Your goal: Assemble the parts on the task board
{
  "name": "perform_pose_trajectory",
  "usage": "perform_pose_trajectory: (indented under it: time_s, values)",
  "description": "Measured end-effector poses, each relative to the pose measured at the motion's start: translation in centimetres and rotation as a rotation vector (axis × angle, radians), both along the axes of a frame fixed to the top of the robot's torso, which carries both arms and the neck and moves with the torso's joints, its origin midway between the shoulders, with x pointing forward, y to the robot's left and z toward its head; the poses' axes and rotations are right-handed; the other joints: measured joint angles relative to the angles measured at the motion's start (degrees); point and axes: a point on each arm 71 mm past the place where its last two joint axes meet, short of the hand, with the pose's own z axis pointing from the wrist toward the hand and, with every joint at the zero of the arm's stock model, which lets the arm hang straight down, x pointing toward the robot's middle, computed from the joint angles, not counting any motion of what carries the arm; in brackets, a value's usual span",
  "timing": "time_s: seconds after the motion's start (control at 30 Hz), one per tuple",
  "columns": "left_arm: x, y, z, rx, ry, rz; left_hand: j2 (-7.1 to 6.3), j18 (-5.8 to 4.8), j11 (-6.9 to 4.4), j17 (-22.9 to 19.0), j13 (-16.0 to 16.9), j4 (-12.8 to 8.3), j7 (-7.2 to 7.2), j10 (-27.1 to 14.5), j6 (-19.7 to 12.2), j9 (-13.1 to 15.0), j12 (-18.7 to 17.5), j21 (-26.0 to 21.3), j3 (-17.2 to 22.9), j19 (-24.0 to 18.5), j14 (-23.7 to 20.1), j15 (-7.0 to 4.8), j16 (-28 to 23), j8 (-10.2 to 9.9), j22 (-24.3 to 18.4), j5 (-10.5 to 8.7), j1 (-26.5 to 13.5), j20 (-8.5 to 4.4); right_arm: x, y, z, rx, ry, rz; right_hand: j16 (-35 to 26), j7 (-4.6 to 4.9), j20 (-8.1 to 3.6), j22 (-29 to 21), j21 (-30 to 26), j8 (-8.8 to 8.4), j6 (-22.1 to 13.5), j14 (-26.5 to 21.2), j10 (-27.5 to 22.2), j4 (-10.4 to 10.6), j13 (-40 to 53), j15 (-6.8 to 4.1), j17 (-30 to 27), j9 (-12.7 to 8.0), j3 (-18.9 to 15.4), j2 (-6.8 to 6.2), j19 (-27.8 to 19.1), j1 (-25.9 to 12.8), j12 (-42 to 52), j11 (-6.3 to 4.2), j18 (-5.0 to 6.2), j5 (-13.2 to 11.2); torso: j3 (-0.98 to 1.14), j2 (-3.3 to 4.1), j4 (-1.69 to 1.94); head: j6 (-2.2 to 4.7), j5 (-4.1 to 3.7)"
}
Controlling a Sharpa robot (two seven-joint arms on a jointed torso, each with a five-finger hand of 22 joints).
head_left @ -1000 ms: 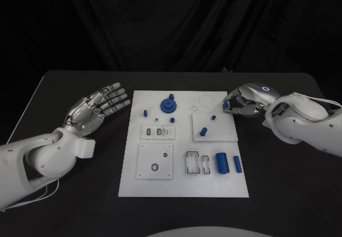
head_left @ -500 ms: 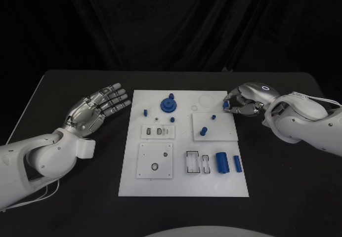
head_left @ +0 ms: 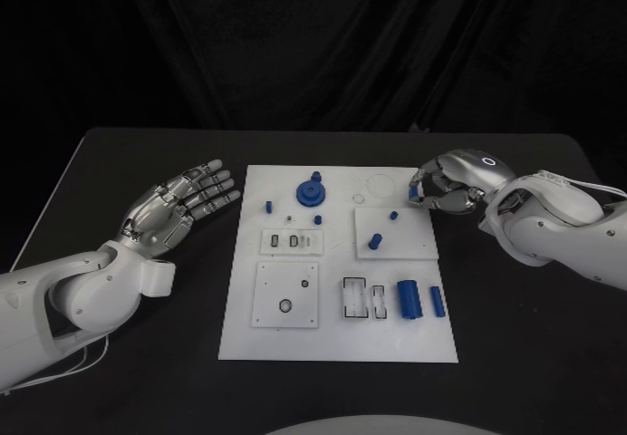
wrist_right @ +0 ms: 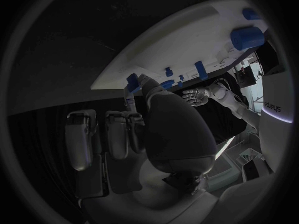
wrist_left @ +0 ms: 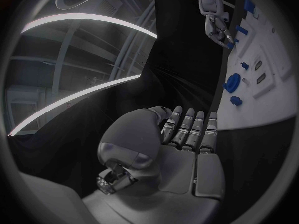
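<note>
The right hand [head_left: 442,187] pinches a small blue part [wrist_right: 132,79] at the white board's [head_left: 337,340] far right edge. The left hand [head_left: 177,205] lies open, fingers apart, beside the board.

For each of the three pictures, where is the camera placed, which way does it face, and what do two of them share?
Head view: from the robot's head, down at the task board, left hand and right hand.
Left wrist view: behind the open left hand, facing the board's edge.
Right wrist view: behind the right hand, which pinches a small blue part at the board's edge.
Shared: the blue gear, in the head and left wrist views.
</note>
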Motion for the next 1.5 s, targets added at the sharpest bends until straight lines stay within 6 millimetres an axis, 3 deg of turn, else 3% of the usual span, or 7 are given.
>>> perform_pose_trajectory:
  time_s: [0.23,0.57,1.0,1.23,1.5]
  values:
    - [-0.1,0.0,0.0,-0.001,0.001,-0.001,0.00,0.00,0.16,0.0,0.0,0.0,0.21,0.2,0.2,0.0,0.0,0.2,0.0,0.0,0.0,0.00,0.2,0.0,0.0,0.00,0.0,0.00,-0.4,2.3,2.6,0.035,-0.062,0.059,0.0,0.00,0.00,0.0,0.0,0.18,0.0,0.0,0.0,0.1,0.0,0.00,0.0,0.0,-0.1,-0.02,0.0,0.2,0.0,0.00,0.01,0.3,0.01,0.00,-0.03,-0.06,0.16]
    - [-0.2,-0.3,0.0,-0.004,0.002,-0.007,0.00,0.00,0.16,0.0,0.0,0.0,0.21,0.2,0.2,0.1,0.0,0.2,0.0,0.0,0.0,0.00,0.2,0.0,0.0,0.00,0.0,0.00,-1.4,9.1,3.8,0.075,-0.076,0.221,0.0,-0.24,0.00,0.0,0.0,0.30,-0.2,0.0,0.0,0.2,0.0,0.00,0.0,0.0,-0.3,0.51,0.0,-0.4,0.0,0.00,0.00,0.6,-0.10,0.00,-0.03,-0.36,0.30]
    - [-0.3,-0.4,0.0,-0.006,0.003,-0.009,0.00,0.00,0.16,0.0,0.0,0.0,0.21,0.2,0.2,0.0,0.0,0.2,0.0,0.0,0.0,0.00,0.2,0.0,0.0,0.00,0.0,0.00,-2.6,16.2,0.2,0.041,0.039,0.349,0.0,-0.65,0.00,0.0,-0.7,0.34,-0.7,0.0,0.0,0.1,0.0,0.00,0.0,0.0,-0.4,0.48,0.0,-0.4,0.0,0.00,0.00,1.4,-0.13,-0.01,0.05,-0.60,0.63]
    - [-0.4,-0.6,0.1,-0.008,0.004,-0.013,-0.31,0.00,0.16,0.0,0.0,0.2,0.21,0.2,0.2,0.0,0.0,0.2,0.2,0.0,0.0,0.00,0.2,0.0,0.0,0.00,-0.3,0.00,-2.8,17.5,-1.0,0.010,0.064,0.352,0.0,-0.85,-0.20,0.0,-0.7,0.61,-0.9,0.0,0.0,-0.4,0.0,0.00,0.0,0.0,-0.2,0.47,-0.2,-0.4,0.0,0.00,0.00,2.4,-0.12,-0.01,-0.08,-0.91,1.29]
    - [-0.4,-0.7,0.0,-0.008,0.004,-0.015,-0.31,0.00,0.16,0.0,0.0,0.2,0.21,0.2,0.2,0.0,0.0,0.2,0.2,0.0,0.0,0.00,0.2,0.0,0.0,0.00,-0.3,0.00,-2.8,18.1,-1.4,-0.016,0.077,0.338,0.0,-1.21,-0.20,0.0,-0.7,0.62,-1.2,0.0,0.0,-0.4,0.0,0.00,0.0,0.0,-0.2,0.64,-0.2,-0.6,0.0,0.01,0.00,2.6,-0.03,0.04,0.00,-1.08,0.93]
